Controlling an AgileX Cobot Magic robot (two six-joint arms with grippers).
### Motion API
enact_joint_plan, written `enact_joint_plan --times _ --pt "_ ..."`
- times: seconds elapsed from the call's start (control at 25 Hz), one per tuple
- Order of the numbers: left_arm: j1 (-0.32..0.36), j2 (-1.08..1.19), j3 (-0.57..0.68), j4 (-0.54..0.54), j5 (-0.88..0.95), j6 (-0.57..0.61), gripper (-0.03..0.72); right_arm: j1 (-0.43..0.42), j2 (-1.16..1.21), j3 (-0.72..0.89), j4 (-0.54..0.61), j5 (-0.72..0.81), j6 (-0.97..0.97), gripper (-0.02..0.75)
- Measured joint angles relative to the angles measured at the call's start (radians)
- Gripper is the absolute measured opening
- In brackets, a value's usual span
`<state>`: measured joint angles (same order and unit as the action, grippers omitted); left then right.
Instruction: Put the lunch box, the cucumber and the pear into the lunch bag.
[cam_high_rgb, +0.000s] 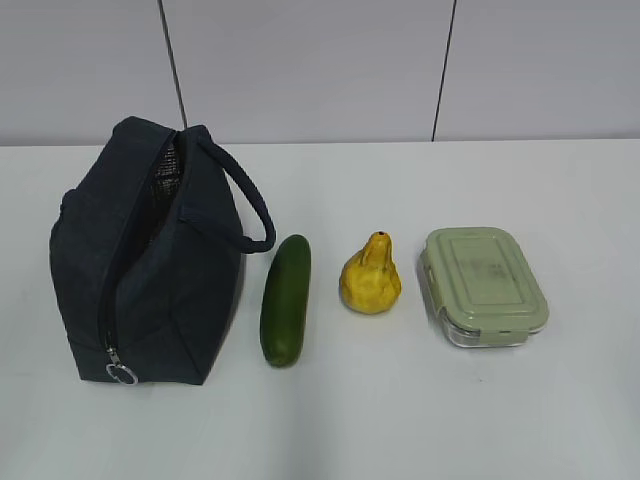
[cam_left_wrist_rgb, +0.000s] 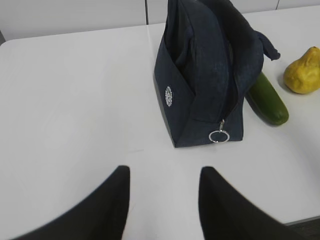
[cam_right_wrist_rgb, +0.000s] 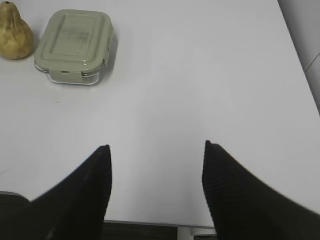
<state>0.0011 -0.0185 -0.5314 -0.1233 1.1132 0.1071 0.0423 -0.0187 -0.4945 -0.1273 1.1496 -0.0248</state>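
Box (cam_right_wrist_rgb: 75, 45) is sitting upper left of the right gripper (cam_right_wrist_rgb: 156, 155), its nearer arm; both grippers are waiting spread, left gripper (cam_left_wrist_rgb: 164, 175) facing bag (cam_left_wrist_rgb: 205, 75).

Left hand (cam_left_wrist_rgb: 162, 200) and right hand (cam_right_wrist_rgb: 156, 190) apparently spread, holding nothing.

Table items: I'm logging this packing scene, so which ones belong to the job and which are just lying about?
Belonging to the job:
lunch bag, unzipped, standing at the left
cucumber, lying beside the bag
pear, upright
lunch box, lid on

Just lying about:
nothing; only the white table under them. Both tools are open and away from everything.
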Motion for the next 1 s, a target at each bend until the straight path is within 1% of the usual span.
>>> enact_joint_plan --times 0.64,0.68,0.84,1.0 --pt "0.0 0.0 0.0 0.0 0.0 0.0 0.276 0.0 0.0 0.0 -0.009 -0.002 0.0 0.456" --pt "0.0 0.0 0.0 0.0 0.0 0.0 0.276 0.016 0.0 0.0 -0.004 -0.002 -0.002 0.456" --pt "0.0 0.0 0.0 0.0 0.0 0.0 0.276 0.001 0.0 0.0 0.012 -0.002 0.013 0.456" --pt "0.0 0.0 0.0 0.0 0.0 0.0 0.276 0.001 0.064 -0.017 0.076 -0.002 0.025 0.456"
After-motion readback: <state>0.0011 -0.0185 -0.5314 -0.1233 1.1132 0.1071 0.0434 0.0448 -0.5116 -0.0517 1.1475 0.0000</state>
